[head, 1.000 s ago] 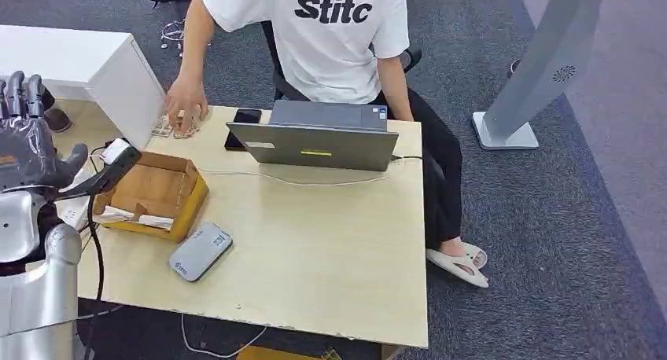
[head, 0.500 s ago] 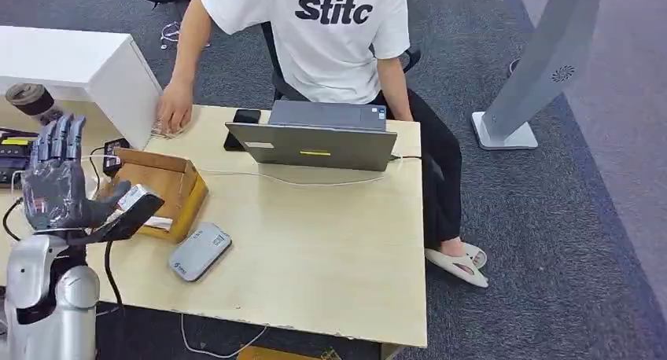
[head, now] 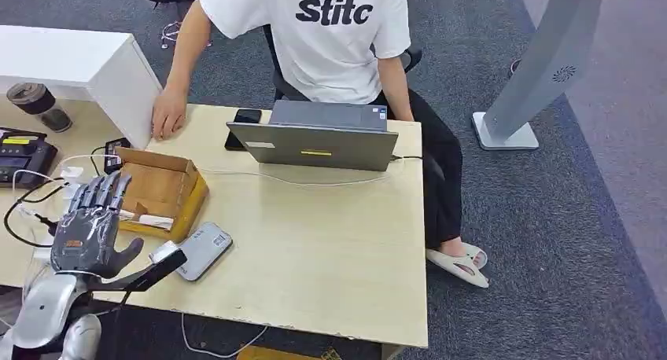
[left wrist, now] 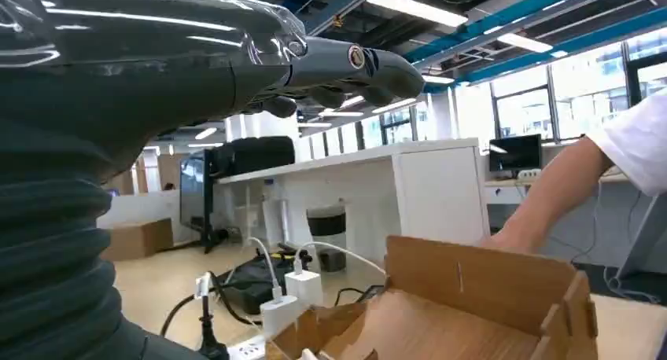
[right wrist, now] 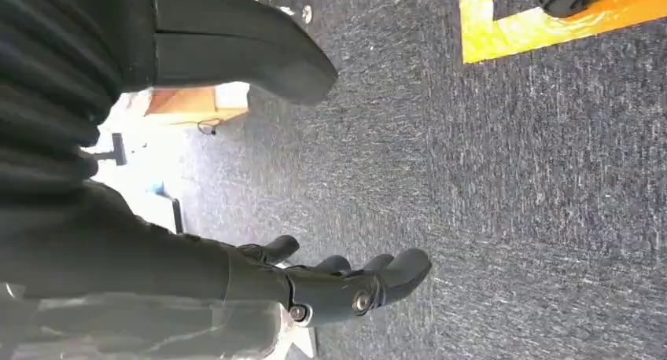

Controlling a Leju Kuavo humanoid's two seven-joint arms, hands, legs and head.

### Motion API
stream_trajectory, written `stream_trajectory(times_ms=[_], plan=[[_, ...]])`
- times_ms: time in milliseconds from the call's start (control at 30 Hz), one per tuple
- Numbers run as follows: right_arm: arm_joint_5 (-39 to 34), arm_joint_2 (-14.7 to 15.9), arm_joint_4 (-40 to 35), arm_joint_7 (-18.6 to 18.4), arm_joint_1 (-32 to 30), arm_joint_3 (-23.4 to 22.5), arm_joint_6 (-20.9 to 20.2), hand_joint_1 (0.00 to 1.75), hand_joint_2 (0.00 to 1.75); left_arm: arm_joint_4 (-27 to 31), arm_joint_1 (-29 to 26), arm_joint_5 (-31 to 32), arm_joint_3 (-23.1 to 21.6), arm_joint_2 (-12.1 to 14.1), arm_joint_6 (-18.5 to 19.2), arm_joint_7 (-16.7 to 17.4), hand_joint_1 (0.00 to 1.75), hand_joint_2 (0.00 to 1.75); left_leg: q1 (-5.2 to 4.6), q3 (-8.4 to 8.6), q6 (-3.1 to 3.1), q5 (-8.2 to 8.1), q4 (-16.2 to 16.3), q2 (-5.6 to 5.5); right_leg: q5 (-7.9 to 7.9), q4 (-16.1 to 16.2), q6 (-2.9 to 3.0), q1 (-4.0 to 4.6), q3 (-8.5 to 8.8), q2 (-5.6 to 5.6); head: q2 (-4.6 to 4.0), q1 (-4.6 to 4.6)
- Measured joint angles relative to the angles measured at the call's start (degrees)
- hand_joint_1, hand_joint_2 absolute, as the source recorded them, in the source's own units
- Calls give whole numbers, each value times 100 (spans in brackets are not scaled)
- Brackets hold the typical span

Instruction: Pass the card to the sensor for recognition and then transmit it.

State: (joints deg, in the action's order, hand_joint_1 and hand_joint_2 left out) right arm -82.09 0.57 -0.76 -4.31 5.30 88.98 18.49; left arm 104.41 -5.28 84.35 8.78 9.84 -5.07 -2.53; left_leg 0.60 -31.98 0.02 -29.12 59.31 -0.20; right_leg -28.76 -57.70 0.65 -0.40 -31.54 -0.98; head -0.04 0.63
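Fingers of the robot's left hand (head: 93,226) are spread flat and upright, while the thumb holds nothing. The end of the wrist camera's mount shows just beside a flat grey rectangular card reader (head: 200,251), right at its near corner. The reader lies on a pale wooden table (head: 330,250), close to an open brown cardboard box (head: 161,189) with a white slip inside. Beyond the box, a person in a white printed T-shirt (head: 330,34) sits behind a grey open laptop (head: 315,140), with one hand (head: 167,115) resting at the far table corner beside a white cabinet (head: 94,69). A black phone (head: 240,124) lies next to the laptop. A thin white cable (head: 291,179) runs across the tabletop.

Seen from the right wrist, the right hand (right wrist: 330,285) hangs over dark grey carpet (right wrist: 511,179), its fingers loosely extended and apart, holding nothing.
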Motion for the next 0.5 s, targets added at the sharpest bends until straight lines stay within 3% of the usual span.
stream_trajectory(times_ms=[300, 500], plan=[[-13, -2, 2, 0, 3, 2, -20, 0, 175, -26, -161, 492, -413, 596, 208, 166, 0, 175, 1, 2, 0, 1, 0, 0, 0, 0, 0, 0, 0, 0, 0, -2], [11, -2, 0, 24, 3, 2, -28, 0, 175, -70, -151, 513, -487, 798, 232, 168, 0, 175, 1, 1, 0, 0, 0, 0, 0, 0, 0, 0, 0, 0, 0, -2]])
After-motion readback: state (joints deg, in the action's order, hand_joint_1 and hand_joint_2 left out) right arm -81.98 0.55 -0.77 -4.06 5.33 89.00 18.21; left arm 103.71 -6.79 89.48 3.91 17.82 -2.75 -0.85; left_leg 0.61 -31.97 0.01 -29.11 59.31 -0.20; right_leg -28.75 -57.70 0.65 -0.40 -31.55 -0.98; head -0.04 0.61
